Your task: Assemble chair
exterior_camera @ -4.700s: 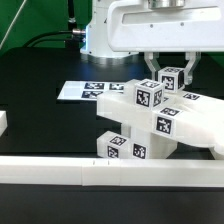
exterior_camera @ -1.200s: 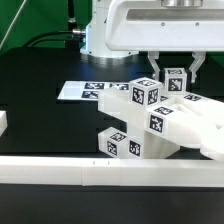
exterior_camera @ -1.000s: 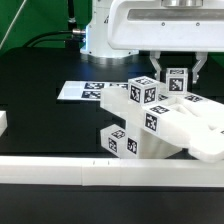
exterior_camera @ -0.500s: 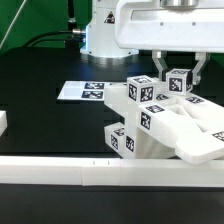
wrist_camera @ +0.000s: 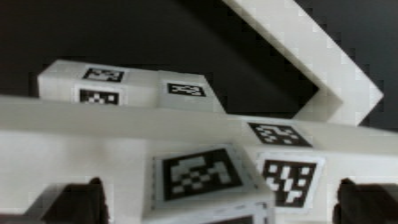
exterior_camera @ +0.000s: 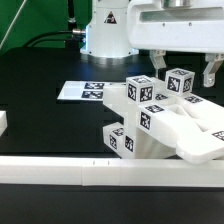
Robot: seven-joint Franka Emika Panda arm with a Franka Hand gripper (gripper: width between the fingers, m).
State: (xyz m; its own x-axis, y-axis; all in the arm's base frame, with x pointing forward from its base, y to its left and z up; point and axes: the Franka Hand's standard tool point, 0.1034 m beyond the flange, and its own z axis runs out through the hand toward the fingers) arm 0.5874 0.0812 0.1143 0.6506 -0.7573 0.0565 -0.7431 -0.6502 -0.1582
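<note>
White rail (exterior_camera: 60, 170) is running along the near edge. Chair (exterior_camera: 165, 125) is sitting just behind it at 3 o'clock; bare mat is lying open at 9. Gripper (exterior_camera: 184, 72) is standing wide, straddling the top block without gripping. Marker board (exterior_camera: 85, 91) is lying at 11.

A white, rounded arm (exterior_camera: 105, 28) carries a boxy white wrist housing, grey fingers (exterior_camera: 159, 64) and black cabling behind.
</note>
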